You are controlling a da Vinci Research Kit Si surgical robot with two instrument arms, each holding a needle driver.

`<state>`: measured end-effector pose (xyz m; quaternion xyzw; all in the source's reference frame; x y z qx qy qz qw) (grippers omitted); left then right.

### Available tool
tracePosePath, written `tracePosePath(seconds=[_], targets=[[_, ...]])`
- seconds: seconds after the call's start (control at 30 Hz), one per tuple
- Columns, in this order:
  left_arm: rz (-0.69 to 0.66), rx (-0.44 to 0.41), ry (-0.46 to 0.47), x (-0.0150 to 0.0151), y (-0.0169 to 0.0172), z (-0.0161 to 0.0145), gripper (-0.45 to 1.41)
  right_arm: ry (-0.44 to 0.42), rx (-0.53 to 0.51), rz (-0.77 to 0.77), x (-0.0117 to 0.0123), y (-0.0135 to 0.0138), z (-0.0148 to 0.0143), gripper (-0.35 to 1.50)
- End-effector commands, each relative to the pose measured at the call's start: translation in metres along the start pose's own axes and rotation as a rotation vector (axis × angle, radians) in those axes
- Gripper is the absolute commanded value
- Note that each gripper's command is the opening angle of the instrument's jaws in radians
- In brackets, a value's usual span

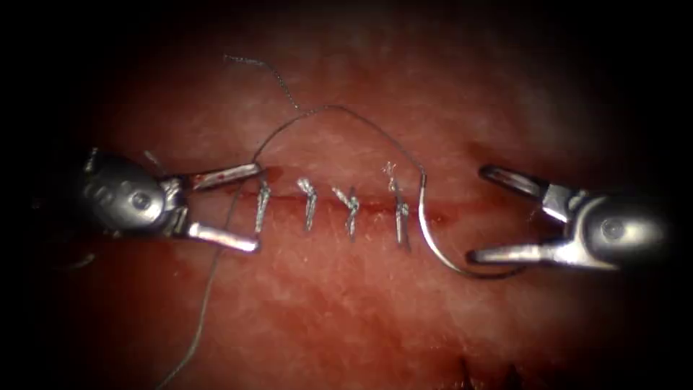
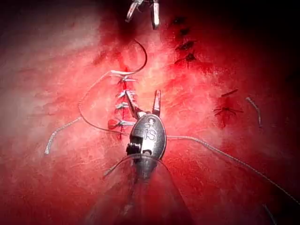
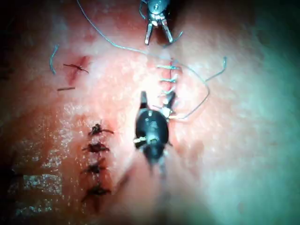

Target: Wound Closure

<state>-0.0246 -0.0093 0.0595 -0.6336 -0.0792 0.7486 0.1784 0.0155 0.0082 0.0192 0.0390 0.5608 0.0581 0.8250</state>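
The tissue (image 1: 346, 318) has a horizontal cut (image 1: 375, 207) crossed by several pale stitches (image 1: 351, 209). My left tool (image 1: 256, 208) stands open at the cut's left end, one jaw on each side of it, holding nothing. My right tool (image 1: 477, 214) is open off the cut's right end and holds nothing. The curved needle (image 1: 433, 245) lies free across the right end of the cut, its far part under the right tool's lower jaw; whether it sits in the tissue I cannot tell. Thread (image 1: 325, 107) arcs from the needle over the stitches, past the left tool. The needle (image 2: 142, 58) curves under the right tool.
A loose thread tail (image 1: 249, 62) lies above the cut, and the long strand (image 1: 206, 303) trails off below the left tool. Red fluid wets the cut line. An older row of dark stitches (image 3: 96, 159) sits beside the right tool (image 3: 157, 97).
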Motion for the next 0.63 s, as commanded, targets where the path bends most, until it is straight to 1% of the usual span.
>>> tracePosePath(seconds=[0.03,0.27,0.63], targets=[[-0.007,0.003,-0.003,-0.0005,0.0009,0.0002,0.31,0.003,0.004,0.004,-0.0001,-0.001,0.0008,0.93],[-0.011,0.009,-0.005,0.0,0.001,0.0002,0.39,0.001,0.01,-0.003,-0.0002,-0.0011,0.0008,0.93],[-0.03,0.011,-0.006,0.0002,0.001,0.0001,0.41,-0.002,0.012,-0.004,-0.0001,-0.0013,0.0008,0.93]])
